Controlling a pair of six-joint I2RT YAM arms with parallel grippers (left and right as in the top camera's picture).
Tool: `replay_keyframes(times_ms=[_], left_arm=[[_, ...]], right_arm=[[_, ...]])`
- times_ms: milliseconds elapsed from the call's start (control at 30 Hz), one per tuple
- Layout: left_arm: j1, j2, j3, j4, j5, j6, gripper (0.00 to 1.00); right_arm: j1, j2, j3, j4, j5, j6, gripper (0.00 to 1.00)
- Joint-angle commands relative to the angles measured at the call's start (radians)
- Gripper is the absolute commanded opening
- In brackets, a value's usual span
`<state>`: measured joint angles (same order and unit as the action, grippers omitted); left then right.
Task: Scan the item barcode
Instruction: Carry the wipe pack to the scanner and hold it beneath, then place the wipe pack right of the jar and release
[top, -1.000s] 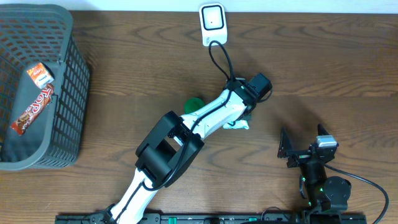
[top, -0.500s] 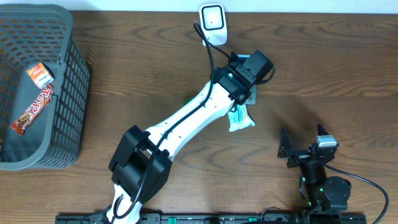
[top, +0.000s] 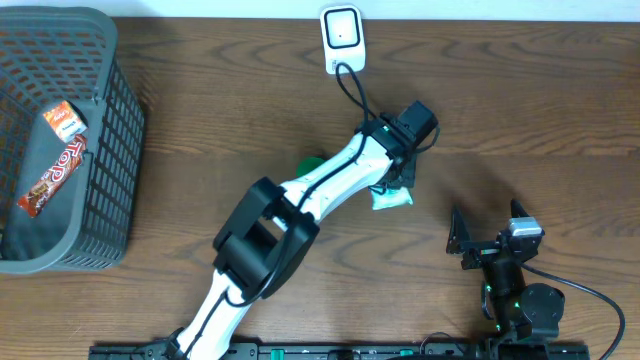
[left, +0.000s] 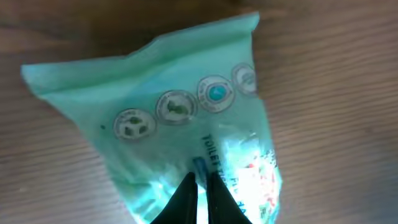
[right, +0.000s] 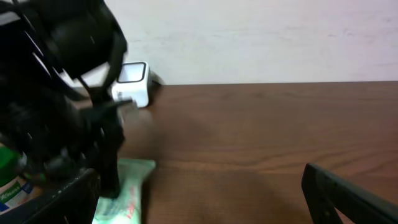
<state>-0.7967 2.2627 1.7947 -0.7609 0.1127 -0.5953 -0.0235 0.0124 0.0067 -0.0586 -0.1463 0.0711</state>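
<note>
The item is a mint-green wipes packet (top: 392, 198), lying right of the table's middle, below the white barcode scanner (top: 341, 36) at the far edge. My left gripper (top: 399, 179) reaches over it. In the left wrist view its black fingertips (left: 188, 193) are pinched shut on the packet (left: 174, 112), whose printed face shows round icons; no barcode shows. The right wrist view has the packet (right: 132, 190) low at left with the scanner (right: 132, 83) behind. My right gripper (top: 488, 243) rests open near the front edge, holding nothing.
A dark mesh basket (top: 110, 150) with candy bars (top: 52, 170) fills the left side. A green-capped bottle (top: 312, 166) stands partly hidden under the left arm. The left arm's black cable (top: 352, 95) loops near the scanner.
Half a second ago the left arm was stretched farther toward the scanner with the packet. It has drawn back and the packet sits lower, near where it was a second ago. The right arm is still.
</note>
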Motion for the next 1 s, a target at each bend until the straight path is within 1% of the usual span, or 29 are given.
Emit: replay_keyframes(times_ms=[0, 167, 267, 400, 500, 533, 633, 700, 733, 833, 900, 967], left_arm=[[0.002, 0.056, -0.007, -0.008, 0.055, -0.005, 0.08], [0.002, 0.068, -0.006, -0.008, 0.055, 0.002, 0.08], [0.008, 0.047, 0.002, -0.022, 0.051, 0.035, 0.08], [0.031, -0.016, 0.034, -0.077, 0.024, 0.042, 0.08], [0.058, -0.100, 0.062, -0.119, 0.011, 0.050, 0.08], [0.068, -0.131, 0.066, -0.125, 0.007, 0.059, 0.11], [0.101, -0.239, 0.067, -0.128, 0.007, 0.095, 0.40], [0.131, -0.323, 0.067, -0.143, 0.007, 0.121, 0.64], [0.146, -0.361, 0.067, -0.152, 0.006, 0.135, 0.71], [0.216, -0.490, 0.067, -0.187, 0.006, 0.189, 0.86], [0.285, -0.574, 0.067, -0.213, -0.019, 0.195, 0.88], [0.365, -0.649, 0.067, -0.240, -0.058, 0.196, 0.88]], right_arm=[[0.011, -0.004, -0.001, -0.003, -0.009, 0.010, 0.99], [0.011, -0.004, -0.001, -0.003, -0.010, 0.010, 0.99], [0.011, -0.004, -0.001, -0.003, -0.009, 0.010, 0.99], [0.011, -0.004, -0.001, -0.003, -0.009, 0.010, 0.99], [0.011, -0.004, -0.001, -0.003, -0.010, 0.010, 0.99], [0.011, -0.004, -0.001, -0.003, -0.010, 0.010, 0.99], [0.011, -0.004, -0.001, -0.003, -0.009, 0.010, 0.99], [0.011, -0.004, -0.001, -0.003, -0.009, 0.010, 0.99], [0.011, -0.004, -0.001, -0.003, -0.010, 0.010, 0.99], [0.011, -0.004, -0.001, -0.003, -0.009, 0.010, 0.99], [0.011, -0.004, -0.001, -0.003, -0.010, 0.010, 0.99], [0.011, -0.004, -0.001, -0.003, -0.010, 0.010, 0.99]])
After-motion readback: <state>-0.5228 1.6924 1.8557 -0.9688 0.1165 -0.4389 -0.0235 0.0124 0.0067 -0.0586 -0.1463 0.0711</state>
